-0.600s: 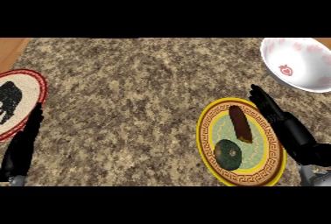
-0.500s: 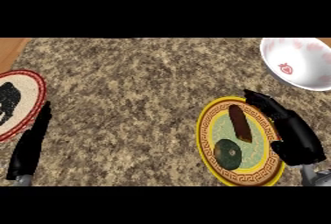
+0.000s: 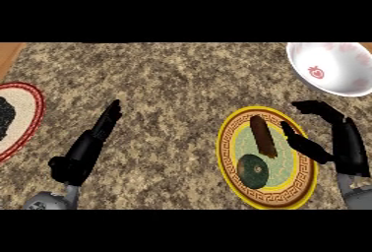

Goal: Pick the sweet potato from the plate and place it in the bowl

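Observation:
The sweet potato (image 3: 263,136), a brown elongated piece, lies on the upper part of a yellow-rimmed patterned plate (image 3: 236,125) at the right. A dark green round item (image 3: 254,170) sits lower on the same plate. My right hand (image 3: 340,139) hovers at the plate's right side, open, with the thumb (image 3: 303,143) reaching over the rim toward the sweet potato and the fingers arched above. The white bowl (image 3: 333,66) with a red strawberry mark stands at the top right. My left hand (image 3: 91,145) rests open over the counter at the left.
A red-rimmed plate (image 3: 32,110) with a dark animal figure printed on it lies at the left edge. The speckled stone counter (image 3: 174,93) spans the middle. A strip of wood shows at the top left corner.
My right hand has spread, the thumb now over the plate beside the sweet potato. My left hand has shifted rightward away from the red-rimmed plate.

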